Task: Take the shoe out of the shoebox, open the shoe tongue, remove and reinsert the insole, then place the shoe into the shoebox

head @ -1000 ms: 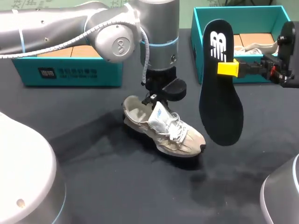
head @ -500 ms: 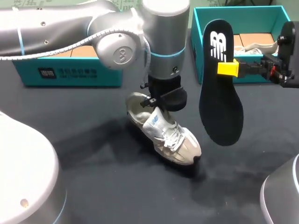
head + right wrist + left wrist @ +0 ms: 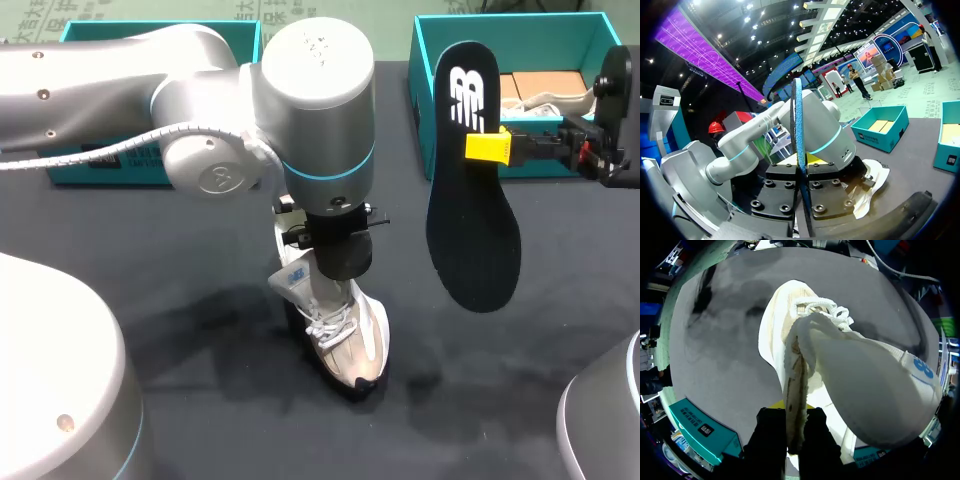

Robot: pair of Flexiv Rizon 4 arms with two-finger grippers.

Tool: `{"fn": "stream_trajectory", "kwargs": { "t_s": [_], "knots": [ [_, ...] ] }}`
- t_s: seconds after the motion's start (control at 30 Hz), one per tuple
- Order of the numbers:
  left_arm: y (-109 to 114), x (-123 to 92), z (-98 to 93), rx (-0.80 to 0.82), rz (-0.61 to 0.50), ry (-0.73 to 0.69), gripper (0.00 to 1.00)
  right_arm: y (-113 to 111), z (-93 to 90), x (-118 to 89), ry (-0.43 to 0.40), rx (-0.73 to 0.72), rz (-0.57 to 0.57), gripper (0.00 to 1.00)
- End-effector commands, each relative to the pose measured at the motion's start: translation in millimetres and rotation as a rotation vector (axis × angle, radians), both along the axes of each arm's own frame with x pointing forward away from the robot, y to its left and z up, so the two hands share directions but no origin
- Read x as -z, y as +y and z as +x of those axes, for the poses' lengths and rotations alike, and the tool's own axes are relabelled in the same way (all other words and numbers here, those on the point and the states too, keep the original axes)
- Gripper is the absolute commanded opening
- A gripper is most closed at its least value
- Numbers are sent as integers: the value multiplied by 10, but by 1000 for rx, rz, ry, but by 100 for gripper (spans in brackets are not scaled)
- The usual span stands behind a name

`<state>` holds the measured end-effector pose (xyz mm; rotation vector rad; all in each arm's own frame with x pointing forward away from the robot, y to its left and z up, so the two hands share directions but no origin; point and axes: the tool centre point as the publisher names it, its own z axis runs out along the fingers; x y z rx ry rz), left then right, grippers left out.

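Head view: insole clamped upright in right gripper, right of shoe; heel apparently pinched by left gripper, toe nearward.

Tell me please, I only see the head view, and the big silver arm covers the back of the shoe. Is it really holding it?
Observer: Yes. The left wrist view shows the left jaws shut on an edge of the shoe at its opening, with a dark finger on each side.
Operator: And the black insole, is there a finger behind it too? I only see one yellow tip.
Observer: Yes. In the right wrist view the insole stands edge-on, pinched from both sides by the right jaws, whose fingers press against its two faces.
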<state>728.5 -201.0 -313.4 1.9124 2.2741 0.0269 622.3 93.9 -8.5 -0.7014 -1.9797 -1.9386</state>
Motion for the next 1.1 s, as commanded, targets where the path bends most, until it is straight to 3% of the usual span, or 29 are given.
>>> {"fn": "stream_trajectory", "kwargs": {
  "t_s": [0.03, 0.4, 0.6, 1.1],
  "knots": [
    [32, 30, -131, 110, -112, -41, 0, -32, -123, 21, 0, 24, -2, 0],
    [29, 15, -164, 302, -173, -5, 0, -32, -123, 21, 0, 24, -2, 0],
    [-14, 14, -150, 306, -159, 12, 0, -32, -123, 21, 0, 24, -2, 0],
    [-177, 304, -32, 254, -78, 129, 0, -32, -123, 21, 0, 24, -2, 0]
  ]
}}
